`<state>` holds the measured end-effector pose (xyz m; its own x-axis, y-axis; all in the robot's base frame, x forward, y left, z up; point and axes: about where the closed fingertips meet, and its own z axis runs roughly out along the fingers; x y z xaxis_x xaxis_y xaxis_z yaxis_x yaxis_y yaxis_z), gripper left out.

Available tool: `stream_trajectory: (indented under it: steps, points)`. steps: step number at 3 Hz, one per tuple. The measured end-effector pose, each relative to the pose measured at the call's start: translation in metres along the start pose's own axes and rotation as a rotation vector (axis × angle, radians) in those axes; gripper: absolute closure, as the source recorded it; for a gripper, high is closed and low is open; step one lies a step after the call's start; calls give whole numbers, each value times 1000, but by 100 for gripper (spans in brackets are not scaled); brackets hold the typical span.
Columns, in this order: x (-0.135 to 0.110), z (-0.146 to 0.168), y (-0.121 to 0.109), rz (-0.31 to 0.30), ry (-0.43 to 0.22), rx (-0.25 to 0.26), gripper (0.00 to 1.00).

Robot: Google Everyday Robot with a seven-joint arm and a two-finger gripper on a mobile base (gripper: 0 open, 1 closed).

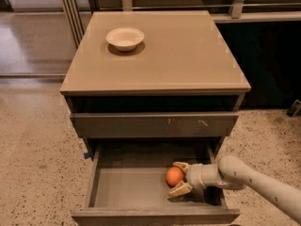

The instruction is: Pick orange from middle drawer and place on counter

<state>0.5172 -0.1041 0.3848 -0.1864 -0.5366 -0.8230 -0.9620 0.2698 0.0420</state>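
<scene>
The orange (173,175) lies on the grey floor of the pulled-out middle drawer (127,189), right of centre. My gripper (175,178) reaches into the drawer from the right. Its two tan fingers (180,165) stand open on either side of the orange, one behind it and one in front, close to its skin. The tan counter (178,55) on top of the cabinet carries only a white bowl (125,37) at its back left.
The drawer above, its front (155,125) marked with small pale scratches, is shut and overhangs the back of the open drawer. Speckled terrazzo floor (33,173) surrounds the cabinet. A dark panel stands at the right, a glass partition at the back left.
</scene>
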Motion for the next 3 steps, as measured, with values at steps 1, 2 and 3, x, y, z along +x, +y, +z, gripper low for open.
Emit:
stream_trajectory:
  steps: [1, 2, 3]
  points:
    - [0, 0, 0, 0, 0, 0, 49]
    - [0, 0, 0, 0, 0, 0, 72]
    - [0, 0, 0, 0, 0, 0, 94]
